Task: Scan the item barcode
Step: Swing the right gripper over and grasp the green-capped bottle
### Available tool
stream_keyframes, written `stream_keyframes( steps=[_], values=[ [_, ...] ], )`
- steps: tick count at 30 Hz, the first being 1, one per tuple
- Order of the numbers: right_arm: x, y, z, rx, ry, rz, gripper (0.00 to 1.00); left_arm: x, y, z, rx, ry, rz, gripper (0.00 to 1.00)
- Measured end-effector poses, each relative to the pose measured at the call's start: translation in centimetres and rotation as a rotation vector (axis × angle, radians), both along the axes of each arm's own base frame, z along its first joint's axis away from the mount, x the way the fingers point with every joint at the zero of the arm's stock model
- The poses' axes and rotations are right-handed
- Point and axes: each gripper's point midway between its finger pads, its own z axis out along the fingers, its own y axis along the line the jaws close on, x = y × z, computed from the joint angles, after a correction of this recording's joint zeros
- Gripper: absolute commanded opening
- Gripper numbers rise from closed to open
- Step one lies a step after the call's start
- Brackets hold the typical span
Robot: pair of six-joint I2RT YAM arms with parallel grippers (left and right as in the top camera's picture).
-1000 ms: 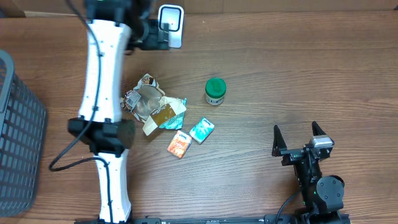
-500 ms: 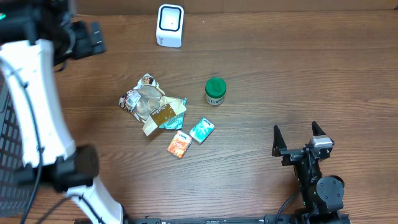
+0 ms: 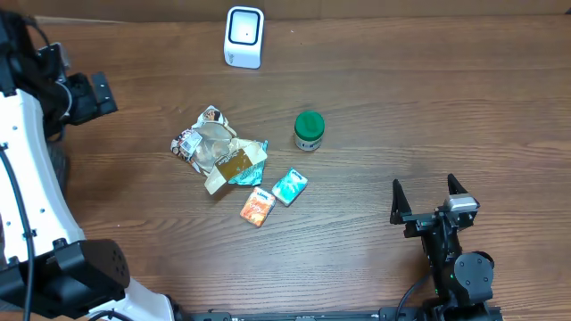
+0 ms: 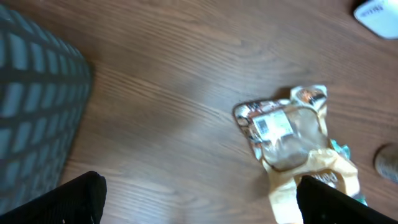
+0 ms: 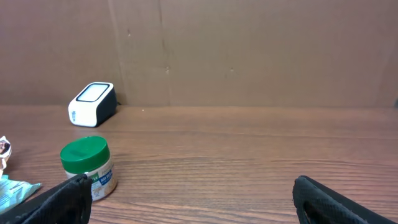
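Near the surface's (image 3: pixel 401 98) left edge, the left end effector (image 4: pixel 198 198) is hovering spread and empty, drawn back from the crumpled wrapper (image 3: pixel 214 150); the right end effector (image 3: pixel 426 198) is idling, also spread.

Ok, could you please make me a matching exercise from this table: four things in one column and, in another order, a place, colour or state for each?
Things
1. scanner
2. jar
3. orange packet
4. right gripper

Descriptions
A. open, holding nothing
B. lying right beside the teal packet
C. white, near the far edge of the table
D. has a green lid

Pairs: 1-C, 2-D, 3-B, 4-A
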Motion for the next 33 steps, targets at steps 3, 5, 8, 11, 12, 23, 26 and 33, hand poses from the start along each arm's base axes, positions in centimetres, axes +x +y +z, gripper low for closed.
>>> stream_keyframes(
  steps=[3,5,8,11,12,23,26,33],
  values=[
    [0.0,0.0,0.0,0.0,-0.001,0.0,1.0,-0.3,1.2,-0.1,0.004,-0.002,0.014,1.0],
    [0.0,0.0,0.0,0.0,0.0,0.0,1.0,-0.4,1.3,-0.1,0.006,-0.001,0.009,1.0],
    [0.0,0.1,0.0,0.0,0.0,0.008,1.0,-0.3,1.2,-0.1,0.004,-0.003,0.003,1.0],
    [-0.2,1.1,0.1,0.002,-0.004,0.066,1.0,-0.3,1.2,-0.1,0.005,-0.003,0.0,1.0],
    [-0.3,1.8,0.2,0.003,-0.007,0.106,1.0,-0.3,1.2,-0.1,0.005,-0.003,0.0,1.0],
    [-1.3,5.2,8.8,0.029,0.139,0.312,1.0,-0.3,1.1,-0.1,-0.001,-0.006,-0.003,1.0],
    [-0.9,5.9,12.1,0.033,0.259,0.344,1.0,-0.2,1.0,-0.1,-0.004,-0.008,-0.004,1.0],
    [5.4,9.0,16.3,0.067,0.667,0.436,1.0,-0.2,0.9,-0.2,-0.008,-0.007,-0.006,1.0]
  ],
)
